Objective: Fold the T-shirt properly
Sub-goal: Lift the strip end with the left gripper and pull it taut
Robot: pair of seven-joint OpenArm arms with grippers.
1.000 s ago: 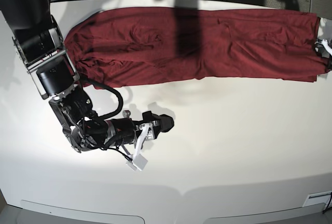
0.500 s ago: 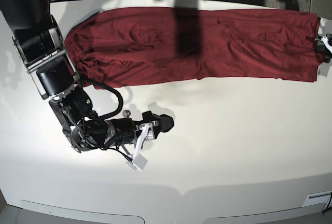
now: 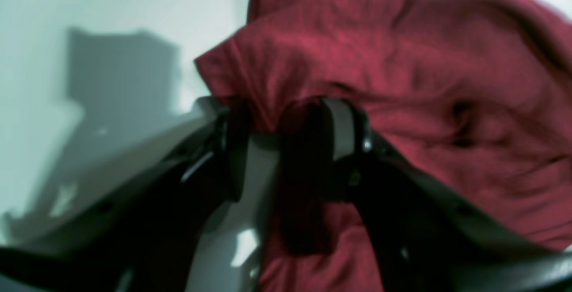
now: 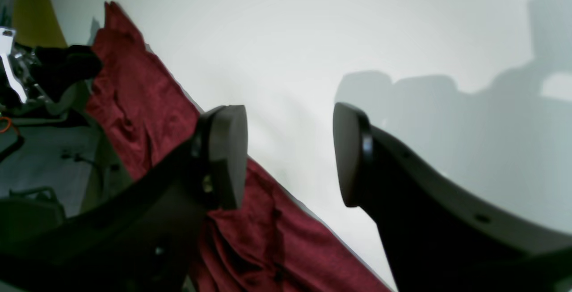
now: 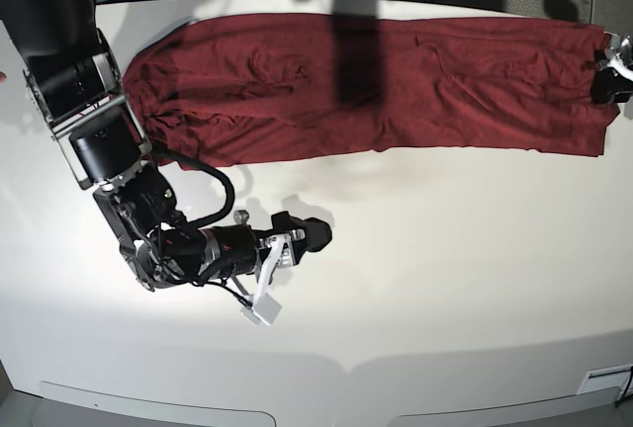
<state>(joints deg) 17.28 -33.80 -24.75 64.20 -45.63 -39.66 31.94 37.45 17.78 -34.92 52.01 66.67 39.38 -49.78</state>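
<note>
T-shirt (image 5: 376,86): one only, dark red and wrinkled, spread in a long band across the far side of the one white table (image 5: 445,279). Two arms are in view. The left gripper (image 3: 290,122) sits at the shirt's edge on the base view's right, its jaws still apart around a bunched fold of fabric. The right gripper (image 4: 290,153) hangs over bare tabletop near the shirt's near edge, jaws apart and holding nothing.
</note>
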